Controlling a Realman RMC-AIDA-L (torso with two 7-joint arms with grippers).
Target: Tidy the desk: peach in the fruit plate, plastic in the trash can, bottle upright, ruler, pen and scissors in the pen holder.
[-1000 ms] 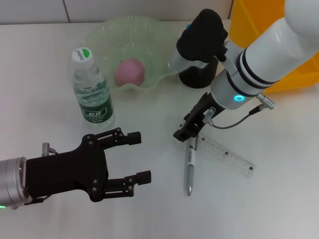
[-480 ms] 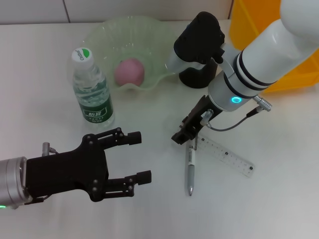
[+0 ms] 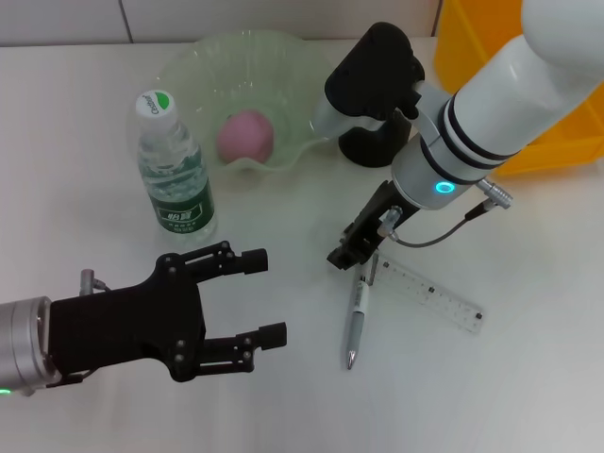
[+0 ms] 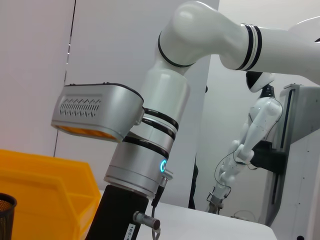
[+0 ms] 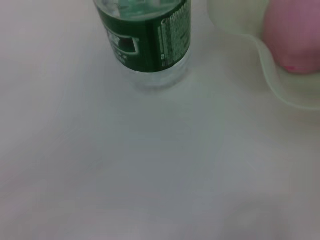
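The pen (image 3: pixel 357 319), light, stiff and slick, lies flat just below my right gripper (image 3: pixel 356 247), beside the ruler (image 3: pixel 429 297), so I'd pinch mid-barrel; whether those fingers grip it I cannot tell.

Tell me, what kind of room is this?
Probably a robotics lab or test room, staged as a desk. A white table holds a pen, a ruler and a water bottle, and the left wrist view shows another white robot against bare walls.

pen (image 3: pixel 356 318) now tilted, tip leftward
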